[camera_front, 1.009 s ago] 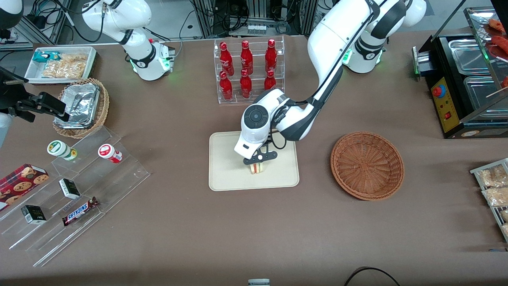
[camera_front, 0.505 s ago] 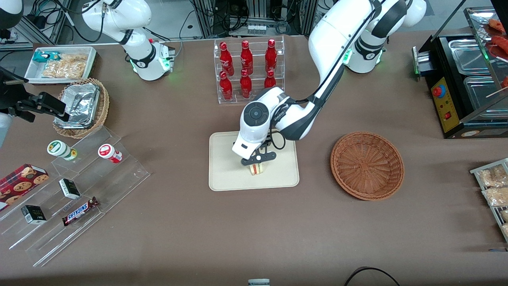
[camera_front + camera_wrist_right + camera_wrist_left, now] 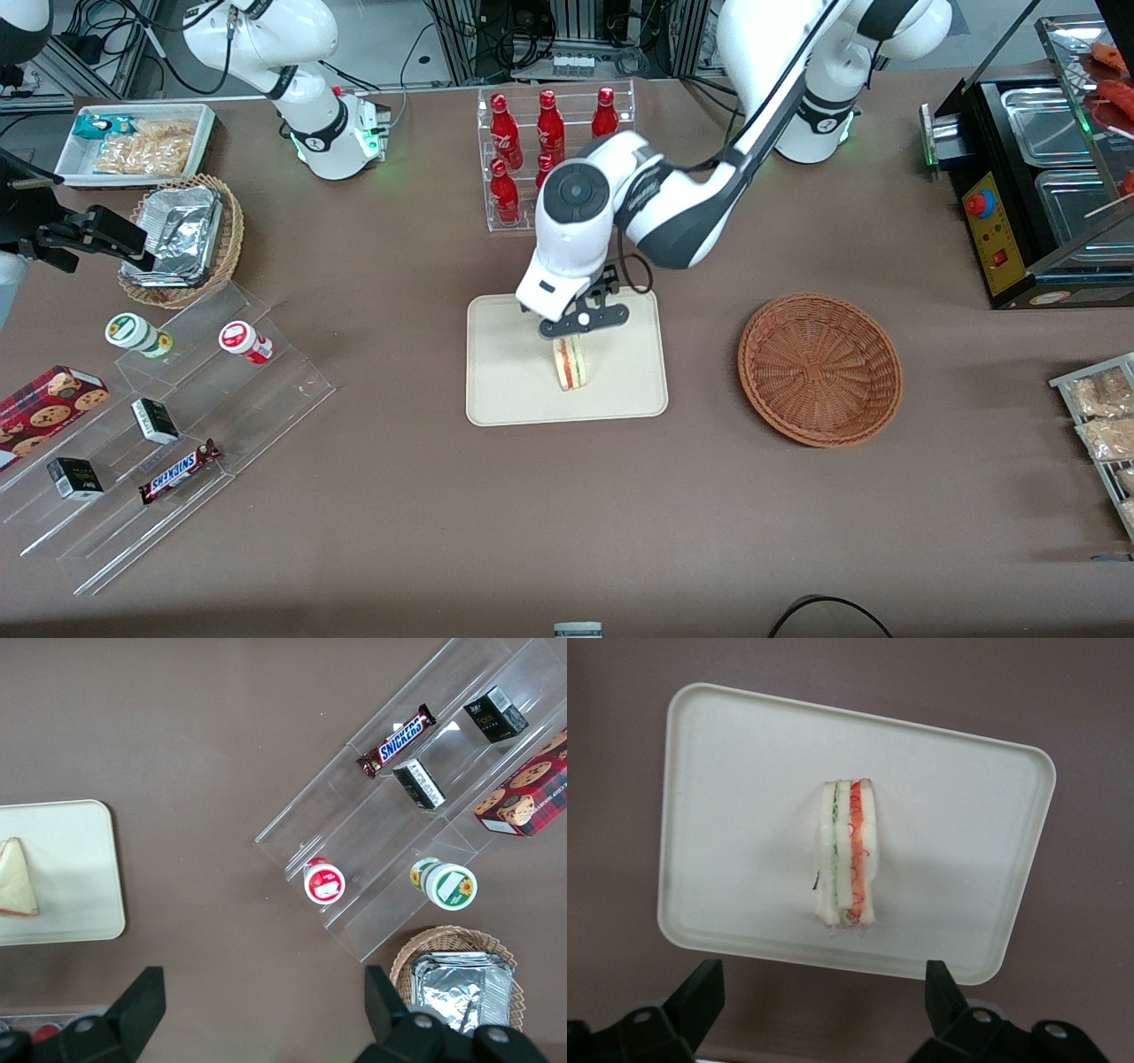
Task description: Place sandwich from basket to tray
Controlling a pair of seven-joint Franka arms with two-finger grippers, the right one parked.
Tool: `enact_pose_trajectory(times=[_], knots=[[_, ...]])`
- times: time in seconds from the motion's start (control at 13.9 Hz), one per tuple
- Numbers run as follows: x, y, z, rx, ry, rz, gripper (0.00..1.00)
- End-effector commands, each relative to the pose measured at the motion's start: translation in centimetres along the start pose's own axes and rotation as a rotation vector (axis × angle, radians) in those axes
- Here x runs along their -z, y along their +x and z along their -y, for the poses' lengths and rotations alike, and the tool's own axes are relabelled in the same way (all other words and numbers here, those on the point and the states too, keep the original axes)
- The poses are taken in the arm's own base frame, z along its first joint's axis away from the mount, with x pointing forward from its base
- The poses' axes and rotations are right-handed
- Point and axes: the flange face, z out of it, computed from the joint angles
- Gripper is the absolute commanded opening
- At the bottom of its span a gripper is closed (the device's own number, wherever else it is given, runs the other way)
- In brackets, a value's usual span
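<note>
The sandwich (image 3: pixel 572 362) is standing on its edge near the middle of the cream tray (image 3: pixel 505 390), its white bread slices and its red and green filling layers facing up toward the left wrist camera. The left gripper (image 3: pixel 582 324) is hovering well above the sandwich, over the part of the tray farther from the front camera. Its jaws are spread wide apart and are touching nothing; in the left wrist view both black fingertips (image 3: pixel 700 992) are sitting clear of the sandwich (image 3: pixel 849 853), with the tray (image 3: pixel 726 771) showing between them.

The round reddish-brown wicker basket (image 3: pixel 820 369) is resting on the brown worktop (image 3: pixel 567 514) beside the tray, toward the working arm's end, with nothing in it.

A clear acrylic rack (image 3: pixel 556 159) of red Coca-Cola bottles (image 3: pixel 506 130) is standing farther from the front camera than the tray. Toward the parked arm's end, a stepped clear display (image 3: pixel 177 443) is carrying a Snickers bar (image 3: pixel 177 471), whose blue name on a white panel is readable in the right wrist view (image 3: pixel 399 740), along with a red box printed with chocolate-chip cookies (image 3: pixel 49 403), small dark boxes (image 3: pixel 155 420) and two lidded cups (image 3: pixel 245 341).
</note>
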Motion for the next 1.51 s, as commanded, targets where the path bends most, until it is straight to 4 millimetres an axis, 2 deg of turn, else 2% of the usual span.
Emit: enact_pose_trajectory(times=[0.0,0.07,0.22,0.43,0.79,1.08,1.23,1.3,1.44], knots=[[1.8,1.4,2.9,-0.045,0.068,-0.001,1.0],[2.7,2.2,4.0,-0.095,0.087,-0.003,1.0],[3.9,3.9,6.6,-0.062,0.125,0.018,1.0],[4.5,7.1,11.8,0.006,0.186,0.067,1.0],[5.8,10.8,19.2,-0.03,0.187,0.097,1.0],[8.0,11.6,26.1,-0.086,0.178,0.111,1.0],[9.2,11.6,28.9,-0.129,0.17,0.112,1.0],[9.8,10.9,29.7,-0.143,0.168,0.109,1.0],[11.4,11.3,32.7,-0.138,0.156,0.108,1.0]])
